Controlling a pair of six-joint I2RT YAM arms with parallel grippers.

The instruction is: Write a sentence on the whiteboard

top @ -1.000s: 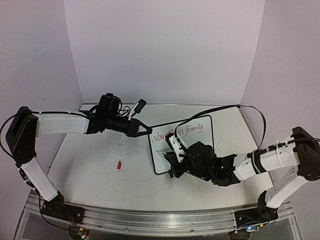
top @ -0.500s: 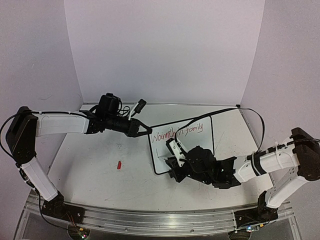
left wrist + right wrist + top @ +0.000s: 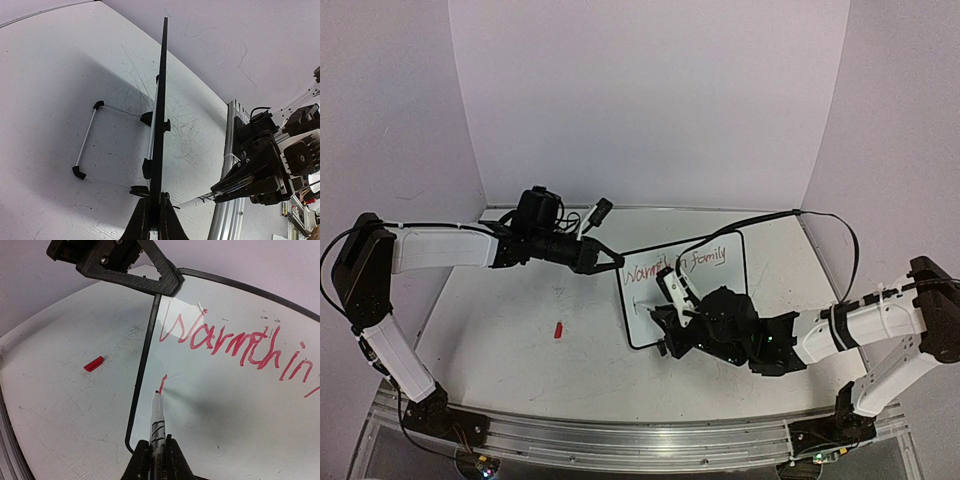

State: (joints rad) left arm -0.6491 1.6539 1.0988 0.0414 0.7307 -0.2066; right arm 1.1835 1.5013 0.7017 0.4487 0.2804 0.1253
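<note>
**Figure: writing stage, read near to far.** Your right end effector (image 3: 155, 454) is gripping, jaws closed on the barrel, a slim white marker pen with black bands and a red tip (image 3: 157, 421). The pen's long axis is pointing straight ahead of that end effector, up the board. Its tip is touching the small white rectangular whiteboard with a thin black frame (image 3: 240, 410), at the foot of a short red stroke just inside the left frame edge.

Just beyond the tip, the red handwritten sentence (image 3: 225, 342) is showing "Warmth in" on its upper line. The lower line looks barely begun. By this judgement, the coming strokes are calling for travel rightward, across the pen's axis, over bare board. Only the right arm is placed to do this.

Farther off, your left end effector (image 3: 156, 211) is pinching the board's edge with its jaws together on the frame. A small red cap (image 3: 93, 363) is lying on the scuffed white worktop (image 3: 60, 410), well apart to the left.
</note>
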